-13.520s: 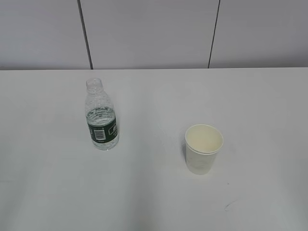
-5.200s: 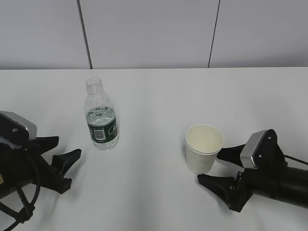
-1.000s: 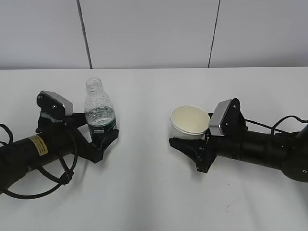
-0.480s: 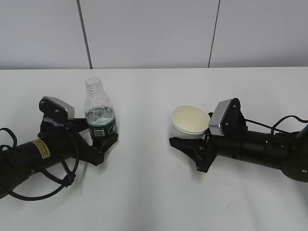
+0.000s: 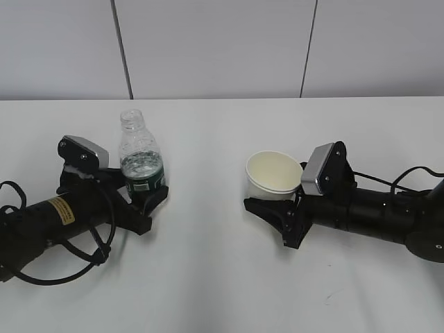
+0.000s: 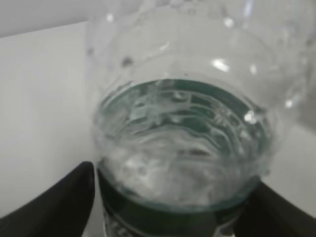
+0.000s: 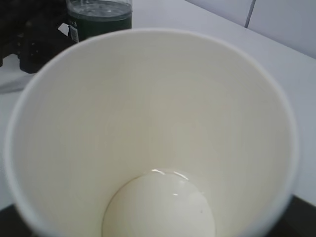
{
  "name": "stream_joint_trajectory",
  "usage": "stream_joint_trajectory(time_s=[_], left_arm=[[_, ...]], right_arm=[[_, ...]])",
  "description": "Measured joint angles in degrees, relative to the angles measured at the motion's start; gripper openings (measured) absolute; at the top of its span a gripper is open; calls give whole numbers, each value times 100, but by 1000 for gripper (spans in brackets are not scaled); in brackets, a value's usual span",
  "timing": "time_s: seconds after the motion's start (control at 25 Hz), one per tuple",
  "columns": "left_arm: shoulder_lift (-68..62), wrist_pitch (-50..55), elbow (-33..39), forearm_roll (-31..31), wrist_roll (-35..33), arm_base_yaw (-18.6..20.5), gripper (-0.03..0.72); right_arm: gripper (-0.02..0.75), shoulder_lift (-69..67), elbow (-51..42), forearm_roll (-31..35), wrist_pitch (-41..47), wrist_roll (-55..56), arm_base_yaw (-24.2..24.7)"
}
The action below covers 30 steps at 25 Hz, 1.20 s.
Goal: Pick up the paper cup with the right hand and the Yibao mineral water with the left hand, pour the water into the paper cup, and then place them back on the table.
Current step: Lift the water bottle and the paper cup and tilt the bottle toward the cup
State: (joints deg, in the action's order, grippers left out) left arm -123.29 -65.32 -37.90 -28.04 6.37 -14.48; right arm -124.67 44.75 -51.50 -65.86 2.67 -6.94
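The Yibao mineral water (image 5: 141,161) is a clear capless bottle with a dark green label, held upright at the left by my left gripper (image 5: 142,201), which is shut on its lower body. It fills the left wrist view (image 6: 182,143), with a black finger on each side. The paper cup (image 5: 272,173) is off-white and tilted a little left, held off the table (image 5: 222,277) by my right gripper (image 5: 281,208), shut on its lower part. In the right wrist view the cup's empty cream inside (image 7: 158,148) fills the frame and hides all but the fingertips at the bottom corners; the bottle's label (image 7: 98,19) shows behind.
A grey panelled wall (image 5: 222,48) runs behind the table's far edge. Black cables (image 5: 409,177) trail from the right arm; more loop by the left arm (image 5: 41,270).
My left gripper has raised the bottle slightly and shifted it a little to the left. The right gripper has lifted the cup off the table and shifted it to the left.
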Motion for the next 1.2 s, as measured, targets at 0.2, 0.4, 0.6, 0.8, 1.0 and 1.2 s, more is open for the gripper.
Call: stream_joint_trajectory(time_s=[0.2, 0.4, 0.6, 0.8, 1.0, 1.2], left_arm=[[0, 0, 0, -5, -5, 0, 447], [0, -5, 0, -5, -44, 0, 424], [0, -16, 0, -5, -349, 0, 421], [46, 13, -7, 53, -910, 0, 411], [276, 138, -7, 305, -1357, 0, 407], [455, 138, -7, 409, -1828, 0, 407]], right_arm=[[493, 0, 0, -11, 0, 135, 0], [493, 0, 142, -233, 0, 516, 0], [493, 0, 483, -756, 0, 857, 0], [493, 0, 596, -1330, 0, 961, 0], [493, 0, 605, -1632, 0, 1070, -33], [493, 0, 605, -1774, 35, 1110, -318]])
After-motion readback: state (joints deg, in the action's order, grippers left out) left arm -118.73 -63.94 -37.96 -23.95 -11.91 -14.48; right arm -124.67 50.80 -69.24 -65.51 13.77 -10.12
